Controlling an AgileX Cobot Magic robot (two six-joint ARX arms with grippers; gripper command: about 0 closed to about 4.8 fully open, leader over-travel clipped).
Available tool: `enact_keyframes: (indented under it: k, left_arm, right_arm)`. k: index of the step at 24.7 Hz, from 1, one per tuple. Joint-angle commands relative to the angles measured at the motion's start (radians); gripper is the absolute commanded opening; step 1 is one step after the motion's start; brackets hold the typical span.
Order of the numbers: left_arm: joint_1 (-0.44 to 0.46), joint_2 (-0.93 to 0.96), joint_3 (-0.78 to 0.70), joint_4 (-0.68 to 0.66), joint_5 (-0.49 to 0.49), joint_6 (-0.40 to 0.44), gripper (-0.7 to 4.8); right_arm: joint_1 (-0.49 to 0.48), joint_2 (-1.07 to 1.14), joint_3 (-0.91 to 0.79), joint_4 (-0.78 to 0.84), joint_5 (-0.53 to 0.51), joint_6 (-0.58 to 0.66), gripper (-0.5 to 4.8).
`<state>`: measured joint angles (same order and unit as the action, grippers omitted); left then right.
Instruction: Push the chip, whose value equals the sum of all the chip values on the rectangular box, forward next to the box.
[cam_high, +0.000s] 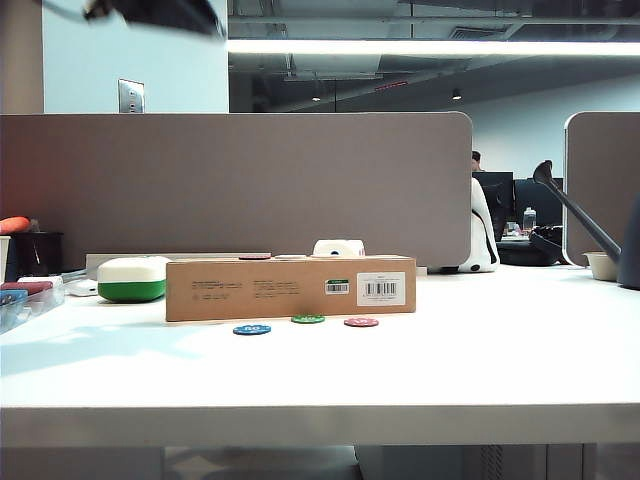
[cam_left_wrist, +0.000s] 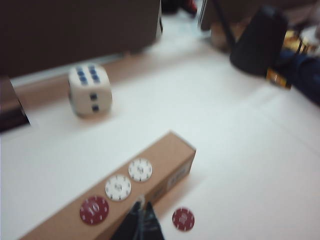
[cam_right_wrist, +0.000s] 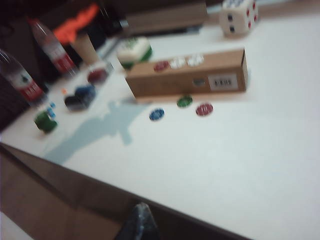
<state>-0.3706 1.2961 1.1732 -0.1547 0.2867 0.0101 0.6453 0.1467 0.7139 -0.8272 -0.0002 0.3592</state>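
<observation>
Both hands ride high above the desk: the left hand hangs over the near edge of the rectangular box, the right hand well back off the desk's front edge; both are pressed together, empty. Three chips lie on the box top, a red chip marked 10 and two white chips whose numbers are too blurred to read. A barcode label faces front. Lined up just before the box lie a blue chip, the chip in green, closest to the box, and a red chip.
</observation>
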Motion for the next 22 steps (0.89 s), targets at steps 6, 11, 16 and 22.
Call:
enact_keyframes:
  k: [6,11,16,22]
  left_arm:
    - [0.023,-0.318,0.003,0.007,0.006,0.004,-0.05]
    - [0.046,-0.428,0.003,0.006,0.007,0.004,-0.05]
    - [0.115,-0.494,0.003,0.006,0.006,0.004,-0.05]
    - [0.352,-0.544,0.002,-0.034,0.028,0.004,-0.05]
  right_arm:
    - [-0.002,-0.146,0.005,-0.013,-0.002,0.011,-0.05]
    - [-0.001,-0.148,-0.001,0.023,0.002,0.247,-0.05]
    - [-0.010,-0.148,-0.018,0.227,0.283,0.264,-0.05]
    - [-0.015,-0.148,-0.018,0.207,0.319,0.207,-0.05]
